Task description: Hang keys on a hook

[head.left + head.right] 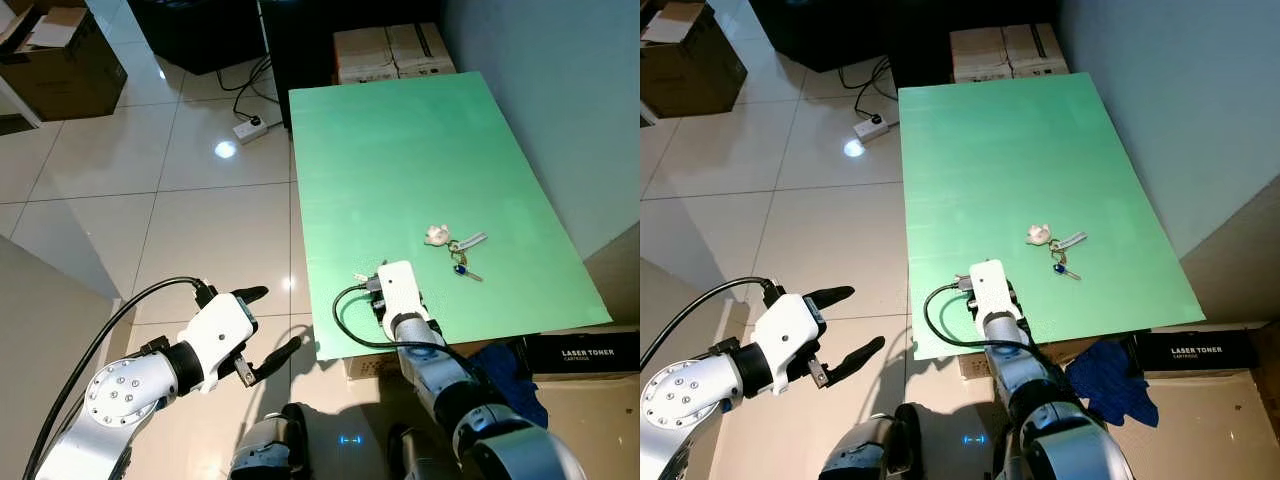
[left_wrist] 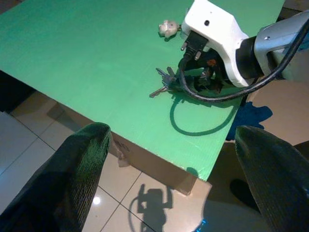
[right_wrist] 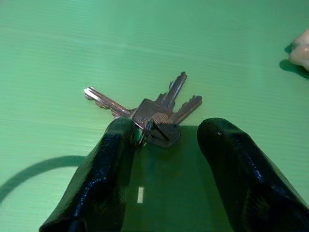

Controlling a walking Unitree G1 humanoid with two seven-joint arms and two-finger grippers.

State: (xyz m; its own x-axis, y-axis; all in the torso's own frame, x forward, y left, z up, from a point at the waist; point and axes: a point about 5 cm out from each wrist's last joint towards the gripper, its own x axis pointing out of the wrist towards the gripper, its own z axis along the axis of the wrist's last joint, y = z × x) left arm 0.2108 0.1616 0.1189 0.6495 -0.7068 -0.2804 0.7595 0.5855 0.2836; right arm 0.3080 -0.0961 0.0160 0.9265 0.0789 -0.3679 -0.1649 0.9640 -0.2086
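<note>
A bunch of silver keys lies on the green table near its front edge. My right gripper stands open over it, one black finger touching the key ring and the other a little apart. From the head, the gripper's white wrist housing covers most of that bunch. A second key set, with a white charm and a blue key, lies further back to the right. My left gripper hangs open and empty over the floor left of the table.
Cardboard boxes stand beyond the table's far end, and a power strip with cables lies on the tiled floor. A grey wall runs along the table's right side. A toner box and a blue cloth lie by the front right corner.
</note>
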